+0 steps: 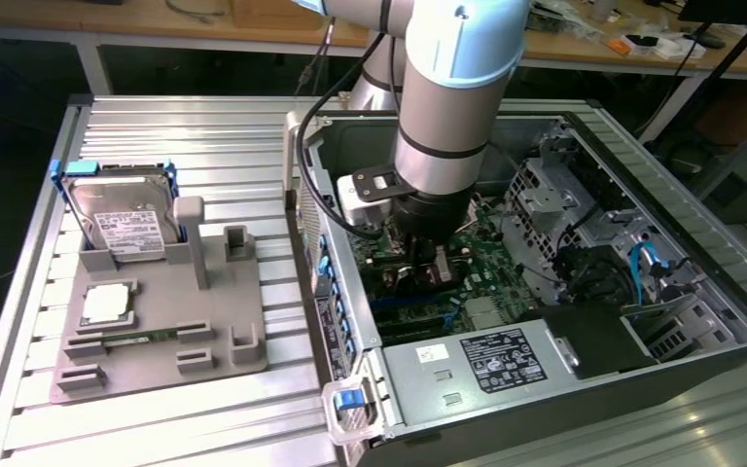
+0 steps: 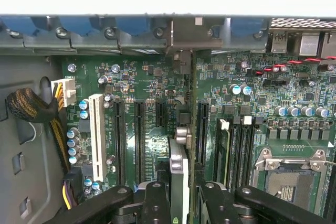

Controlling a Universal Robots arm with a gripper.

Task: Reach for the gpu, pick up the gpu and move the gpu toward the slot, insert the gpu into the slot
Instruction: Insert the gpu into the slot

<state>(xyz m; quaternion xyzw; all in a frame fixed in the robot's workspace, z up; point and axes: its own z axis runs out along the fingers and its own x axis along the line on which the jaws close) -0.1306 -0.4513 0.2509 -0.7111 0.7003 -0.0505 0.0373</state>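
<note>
In the wrist view the claw (image 2: 181, 195) is clamped on the gpu (image 2: 192, 129), which stands on its edge between the black fingers (image 2: 157, 203). The card runs away over the green motherboard (image 2: 152, 145), between the black connector strips. Farther off, in the exterior view, the arm (image 1: 445, 107) reaches down inside the open computer case (image 1: 607, 321) on the counter (image 1: 192, 126).

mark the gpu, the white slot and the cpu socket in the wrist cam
gpu (image 2: 192, 108): wrist view, on its thin edge.
white slot (image 2: 96, 135): wrist view, mid-length.
cpu socket (image 2: 290, 179): wrist view, on its dark centre.
</note>
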